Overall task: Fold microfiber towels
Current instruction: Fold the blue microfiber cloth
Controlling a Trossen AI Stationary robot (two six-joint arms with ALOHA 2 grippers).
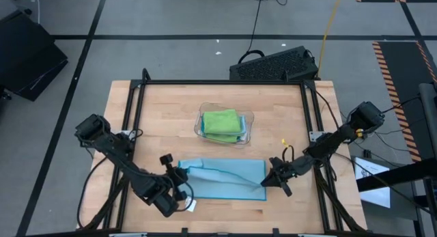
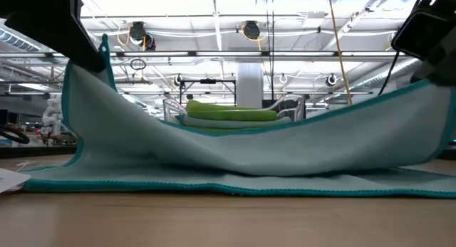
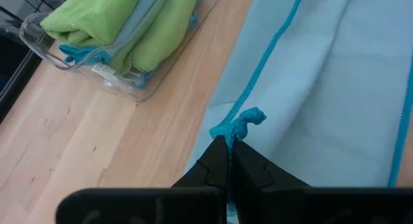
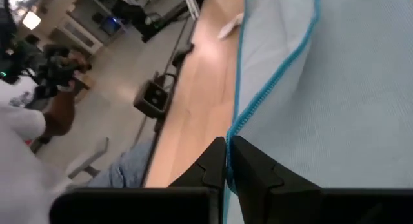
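Note:
A light blue microfiber towel (image 1: 229, 181) with a teal hem lies near the table's front edge. My left gripper (image 1: 183, 174) is shut on its left end, and my right gripper (image 1: 268, 181) is shut on its right end. In the low view, the raised edge (image 2: 235, 133) sags between the two holds, while the towel's near hem (image 2: 228, 184) rests on the table. Folded lime green and light blue towels (image 1: 222, 122) sit stacked in a clear plastic tray (image 1: 248, 134) at the table's middle. My left gripper pinches the towel's teal hem (image 3: 237, 122) between its two shut fingers, and the hem bunches just beyond the fingertips. The fingers slant down from the table's left. That end is lifted and the cloth falls away slack toward the table. My right gripper pinches the teal hem (image 4: 236, 126) at the towel's right end between its two shut fingers. It comes in nearly level from the table's right. That end is held up off the table, and the cloth slopes down toward the middle.
A black frame (image 1: 218, 82) runs around the wooden table top. A black keyboard-like device (image 1: 273, 63) sits beyond the far edge. A white paper scrap (image 1: 191, 205) lies by the left gripper. A person (image 4: 39, 121) is at the table's front side.

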